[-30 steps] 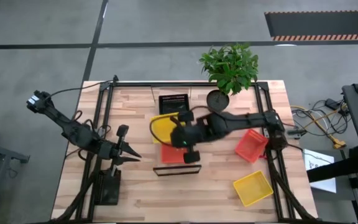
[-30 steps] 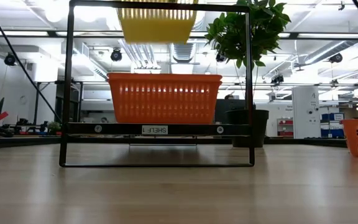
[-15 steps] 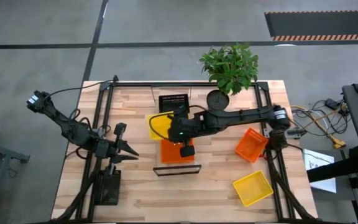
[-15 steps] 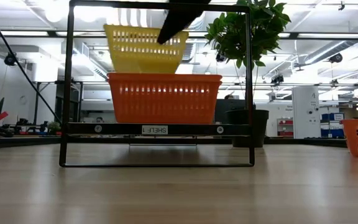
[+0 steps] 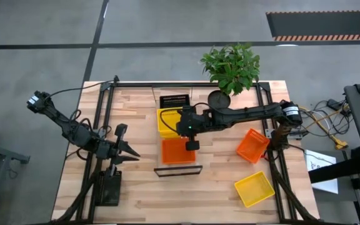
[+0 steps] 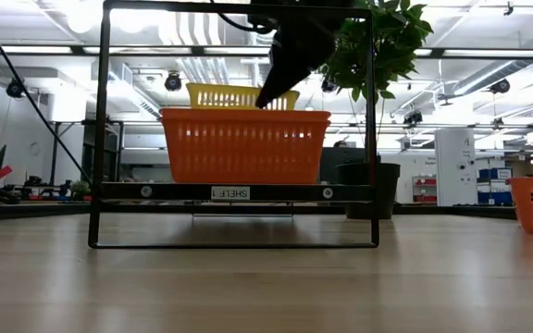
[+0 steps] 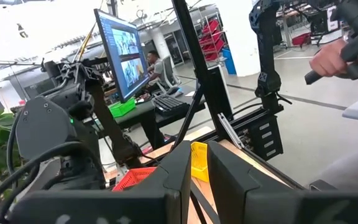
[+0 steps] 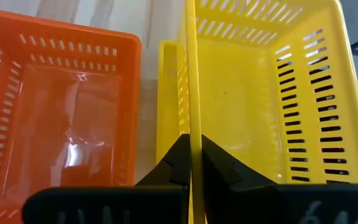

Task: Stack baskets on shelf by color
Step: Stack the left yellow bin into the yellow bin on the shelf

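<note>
Yellow plastic mesh basket (image 5: 167, 120) pinched by right gripper (image 8: 190, 163), twelve o'clock of orange mesh basket (image 5: 175, 150); early release risks misaligned nesting.

Yellow basket (image 5: 167, 120): moves from above the red basket (image 5: 174, 150) toward the table's far side, lower, now behind it in the low view. Right gripper (image 5: 184, 122): shifts back with it, clamped on its wall.

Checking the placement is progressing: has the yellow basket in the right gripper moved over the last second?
Yes. The yellow basket has dropped, now behind the rim of the orange basket on the shelf, held by the right gripper.
</note>
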